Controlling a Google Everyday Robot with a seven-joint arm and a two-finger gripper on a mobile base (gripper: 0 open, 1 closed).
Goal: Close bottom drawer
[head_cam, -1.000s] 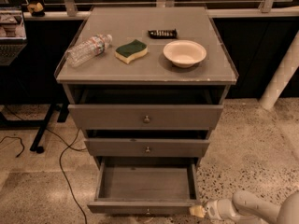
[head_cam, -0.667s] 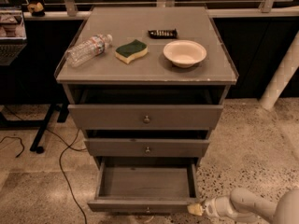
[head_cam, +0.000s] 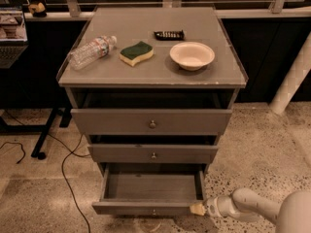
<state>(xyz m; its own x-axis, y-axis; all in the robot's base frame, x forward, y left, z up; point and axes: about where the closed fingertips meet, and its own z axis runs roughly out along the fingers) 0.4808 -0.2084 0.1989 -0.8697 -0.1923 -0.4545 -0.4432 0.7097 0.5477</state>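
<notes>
1 hand (head_cam: 198, 208) (open or closed, unclear) touches the pulled-out bottom drawer (head_cam: 146, 188) at its front corner.

Matt grey wooden bottom drawer (head_cam: 150, 186), shiny metal knob (head_cam: 154, 211), smooth pale plastic gripper (head_cam: 197, 208) at the drawer's right front corner.

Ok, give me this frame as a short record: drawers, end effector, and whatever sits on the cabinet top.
bottom drawer: pulled out, inside looks empty
middle drawer: front set further back than the bottom one
top drawer: front also further back
end effector: low, at the right end of the bottom drawer's front panel; contact unclear
cabinet top: plastic bottle on its side, green sponge, bowl, dark wrapped bar
task state: drawer not yet closed
</notes>
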